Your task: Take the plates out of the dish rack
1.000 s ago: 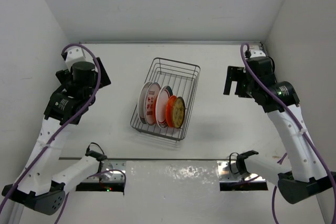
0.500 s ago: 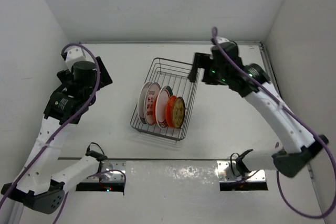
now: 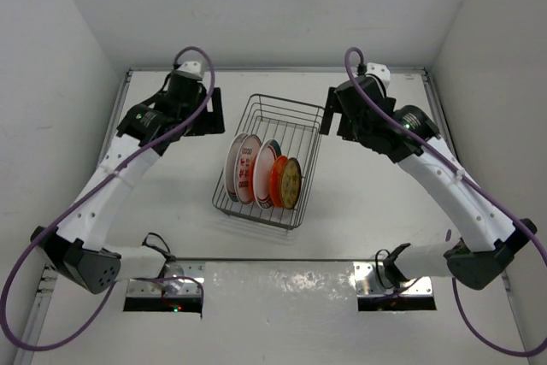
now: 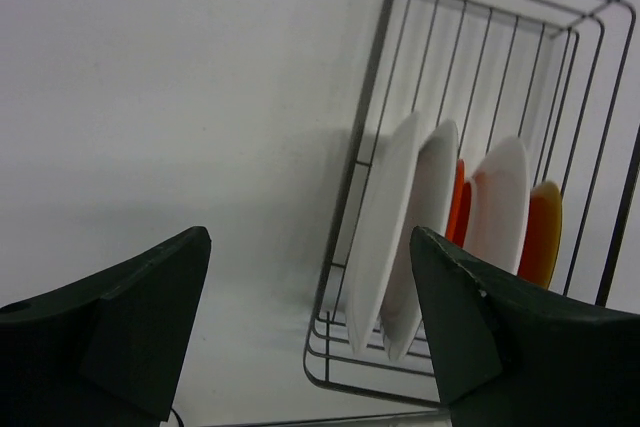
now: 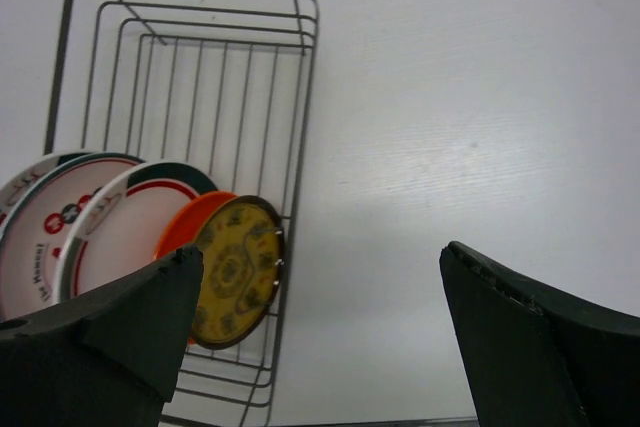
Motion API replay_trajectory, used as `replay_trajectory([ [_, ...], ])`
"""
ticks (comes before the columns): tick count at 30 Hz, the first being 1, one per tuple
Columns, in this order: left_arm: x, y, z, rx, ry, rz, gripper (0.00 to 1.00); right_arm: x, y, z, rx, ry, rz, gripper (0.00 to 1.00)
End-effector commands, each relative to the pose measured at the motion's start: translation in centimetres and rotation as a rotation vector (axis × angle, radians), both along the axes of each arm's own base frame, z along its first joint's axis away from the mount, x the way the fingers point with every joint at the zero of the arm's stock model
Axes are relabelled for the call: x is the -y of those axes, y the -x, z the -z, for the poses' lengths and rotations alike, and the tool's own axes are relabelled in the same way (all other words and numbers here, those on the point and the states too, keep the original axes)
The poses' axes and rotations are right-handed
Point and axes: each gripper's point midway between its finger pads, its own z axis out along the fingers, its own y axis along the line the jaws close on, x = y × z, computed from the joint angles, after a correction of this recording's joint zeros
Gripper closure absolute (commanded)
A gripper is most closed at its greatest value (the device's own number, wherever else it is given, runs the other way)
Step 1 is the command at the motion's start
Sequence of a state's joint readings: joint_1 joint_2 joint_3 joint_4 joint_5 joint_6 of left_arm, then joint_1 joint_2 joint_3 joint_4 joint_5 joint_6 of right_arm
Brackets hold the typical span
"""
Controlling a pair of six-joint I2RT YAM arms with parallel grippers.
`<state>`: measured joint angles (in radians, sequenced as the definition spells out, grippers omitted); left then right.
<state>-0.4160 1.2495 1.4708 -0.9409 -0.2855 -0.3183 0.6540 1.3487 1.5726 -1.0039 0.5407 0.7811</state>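
– Fingers first: are the left fingers (image 4: 150, 297) shut?

– No. They are spread wide and hold nothing. The right fingers (image 5: 520, 337) are spread wide too, with nothing in them.

– So what just changed?

– The left arm (image 3: 120, 177) swung in from the side of the desk (image 3: 376, 203). Now its fingers hang by the far left corner of the rack (image 3: 291, 103). The right arm (image 3: 444, 177) got to the far right corner a bit sooner and has hardly moved since.

– Where are the plates (image 3: 256, 173)?

– All in the rack, standing on edge in a row in its near half. The far half is only wires.

– What does that mean for the job?

– No plate is out yet. I think both arms are now set to reach in. The left one looks at the white plate (image 4: 385, 227) at its end of the row. The right one looks at the yellow plate (image 5: 235, 272) at the other end.
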Motion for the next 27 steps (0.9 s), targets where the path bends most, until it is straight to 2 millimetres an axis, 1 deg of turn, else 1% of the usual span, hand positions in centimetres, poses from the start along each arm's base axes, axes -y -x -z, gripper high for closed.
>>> replay_trajectory([
  [1,3.2,0.8,0.6,-0.039,0.004,0.157,0.22,3.6,1.1,-0.3,0.026,0.107,0.07,0.01],
  [2,3.6,0.8,0.9,-0.052,-0.008,0.179,0.25,4.0,1.4,-0.4,0.028,0.109,0.072,0.01],
  [3,4.0,0.9,1.5,-0.071,-0.02,0.195,0.3,4.3,1.7,0.2,0.016,0.124,0.073,0.01],
  [4,4.5,0.8,2.5,-0.101,-0.032,0.215,0.33,4.5,1.8,0.3,0.013,0.125,0.077,0.01],
  [5,4.8,0.8,3.1,-0.114,-0.044,0.234,0.36,4.6,2.0,0.6,0.006,0.125,0.075,0.01],
  [6,5.1,0.7,3.5,-0.12,-0.044,0.244,0.42,4.8,2.2,0.9,0.0,0.128,0.074,0.01],
  [7,5.5,0.9,4.2,-0.138,-0.039,0.264,0.46,5.0,2.3,1.1,-0.002,0.128,0.073,0.01],
  [9,5.9,0.9,4.6,-0.145,-0.032,0.282,0.47,5.1,2.6,1.4,-0.009,0.133,0.065,0.01],
  [11,5.9,1.0,5.6,-0.176,-0.047,0.286,0.48,5.4,2.7,1.6,-0.013,0.137,0.067,0.01],
  [12,5.7,1.0,6.1,-0.189,-0.057,0.284,0.51,5.4,2.8,1.8,-0.017,0.142,0.065,0.01],
  [13,5.8,1.2,7.0,-0.209,-0.065,0.289,0.53,5.5,2.9,1.8,-0.015,0.139,0.066,0.01],
  [14,5.8,1.2,7.3,-0.213,-0.067,0.289,0.55,5.6,2.9,1.8,-0.015,0.142,0.064,0.01],
  [15,5.6,1.5,8.2,-0.231,-0.073,0.29,0.58,5.5,2.9,1.7,-0.012,0.135,0.062,0.01],
  [18,5.7,1.9,9.7,-0.261,-0.08,0.295,0.63,5.6,2.9,1.6,-0.007,0.137,0.062,0.01],
  [23,6.3,2.4,11.2,-0.288,-0.112,0.314,0.73,5.4,2.7,1.6,-0.005,0.131,0.056,0.01],
  [25,6.3,2.7,11.3,-0.3,-0.138,0.313,0.85,5.5,2.7,1.5,-0.003,0.13,0.059,0.01],
  [27,6.3,2.2,10.3,-0.279,-0.157,0.295,0.93,5.6,2.7,1.4,-0.001,0.131,0.059,0.01],
])
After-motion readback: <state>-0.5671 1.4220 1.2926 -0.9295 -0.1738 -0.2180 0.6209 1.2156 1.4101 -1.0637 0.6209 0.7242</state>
